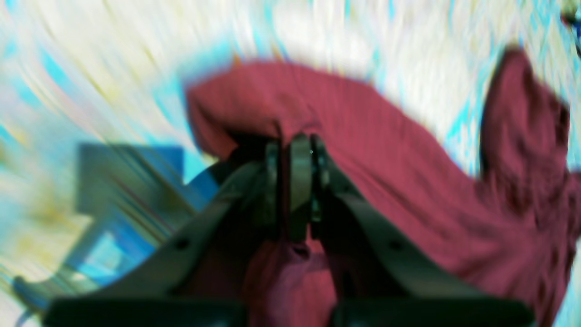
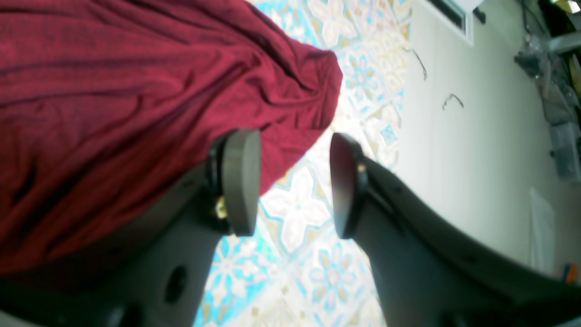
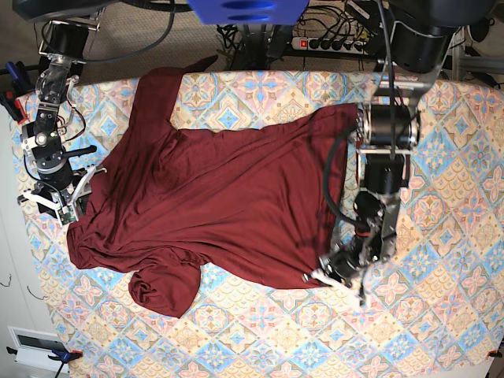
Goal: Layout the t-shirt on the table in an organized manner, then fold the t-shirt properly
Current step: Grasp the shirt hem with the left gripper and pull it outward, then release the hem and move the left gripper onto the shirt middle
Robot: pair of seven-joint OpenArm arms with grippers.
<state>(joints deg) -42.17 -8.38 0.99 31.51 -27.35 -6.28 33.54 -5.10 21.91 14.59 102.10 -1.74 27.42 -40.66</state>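
- Spread under both my arms, the table [image 3: 441,315] wears its pastel tiled cloth, and bare pattern shows on every side of the shirt, widest beyond my left arm and along the near edge in the base view.
- Off the table's edge past my right gripper, the right wrist view shows pale floor [image 2: 476,136].
- Between my two arms lies the t-shirt [image 3: 228,205], dark maroon, mostly spread but wrinkled; one sleeve reaches toward the far edge, the other is bunched into a lump near the front edge.
- My left arm [image 3: 386,157] stretches along the shirt's edge on its side, with open cloth all round its outer flank.
- My left gripper [image 1: 297,150] is pressed together on a fold of the t-shirt; in the blurred left wrist view, fabric runs up between the pads and drapes away beyond them.
- My right gripper [image 2: 295,181] stands apart with nothing between the pads; one pad sits over the shirt's edge, the other over bare tiles, with the hem corner just ahead of them.
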